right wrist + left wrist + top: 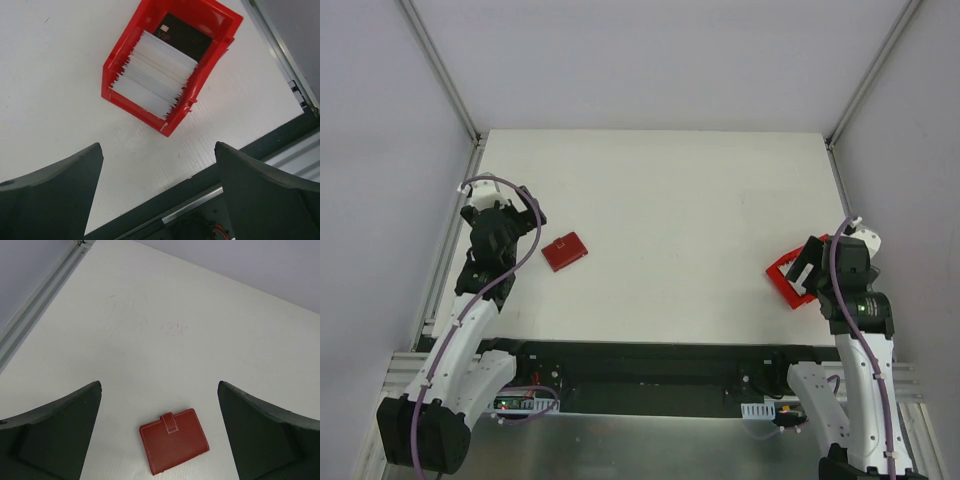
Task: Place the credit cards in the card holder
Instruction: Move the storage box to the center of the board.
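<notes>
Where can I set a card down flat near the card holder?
Bare table runs wide between the closed card holder on the left and the red bin on the right, and all across the far half. The table right around the card holder is bare too. It is crowded only inside the red bin, which is packed with credit cards.

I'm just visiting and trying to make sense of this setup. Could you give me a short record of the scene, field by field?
card holder: red wallet, closed with its tab over the flap, lying flat on the left of the table
credit cards: row of whitish cards, with a dark card at one end, all in the red bin on the right
left claw: open, empty, near the card holder
right claw: open, empty, near the red bin
</notes>
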Available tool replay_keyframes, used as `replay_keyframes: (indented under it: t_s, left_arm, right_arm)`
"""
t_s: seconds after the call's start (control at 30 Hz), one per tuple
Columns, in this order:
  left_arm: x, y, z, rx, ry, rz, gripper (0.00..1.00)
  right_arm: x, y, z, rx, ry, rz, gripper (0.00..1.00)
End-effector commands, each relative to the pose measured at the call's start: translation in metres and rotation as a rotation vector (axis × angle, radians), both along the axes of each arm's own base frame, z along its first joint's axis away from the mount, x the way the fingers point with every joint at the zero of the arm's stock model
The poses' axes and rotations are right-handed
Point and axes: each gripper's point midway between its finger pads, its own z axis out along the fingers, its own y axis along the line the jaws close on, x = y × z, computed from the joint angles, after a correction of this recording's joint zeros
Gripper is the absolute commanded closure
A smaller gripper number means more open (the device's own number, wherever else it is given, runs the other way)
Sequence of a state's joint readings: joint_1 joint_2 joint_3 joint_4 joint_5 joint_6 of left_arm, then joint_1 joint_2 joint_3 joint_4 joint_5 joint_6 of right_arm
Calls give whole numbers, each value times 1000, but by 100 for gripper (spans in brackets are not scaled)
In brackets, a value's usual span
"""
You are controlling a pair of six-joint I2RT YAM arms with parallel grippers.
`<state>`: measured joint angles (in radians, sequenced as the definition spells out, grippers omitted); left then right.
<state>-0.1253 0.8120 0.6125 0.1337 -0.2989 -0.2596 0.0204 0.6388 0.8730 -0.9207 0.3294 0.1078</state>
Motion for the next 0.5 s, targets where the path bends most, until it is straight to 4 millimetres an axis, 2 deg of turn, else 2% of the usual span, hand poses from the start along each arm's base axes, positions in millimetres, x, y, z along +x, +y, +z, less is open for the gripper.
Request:
replay_keyframes:
  t_s: [0.0,0.07,0.2,0.3,0.33,0.4,0.47]
  left_arm:
    - [-5,-4,28,-73,-35,4,1]
    - [-8,0,31,-94,-24,41,1]
    - [-14,-21,38,-106,-30,-87,1]
    - [-18,-24,37,-166,-23,-85,1]
    - [-20,-33,38,-174,-15,-136,1]
    - [-24,-48,32,-213,6,-212,1]
    - [-25,-51,21,-297,29,-186,1]
  right_arm:
    - [-17,-26,3,-70,-7,-166,4]
    - [-18,-30,2,-56,0,-192,4]
    - [-12,-26,-13,38,80,-179,4]
    - [-7,-22,-27,157,112,-180,4]
    - [-7,-24,-31,184,113,-196,4]
    - [-7,-27,-37,227,119,-233,4]
    - [-6,-30,-44,278,124,-284,4]
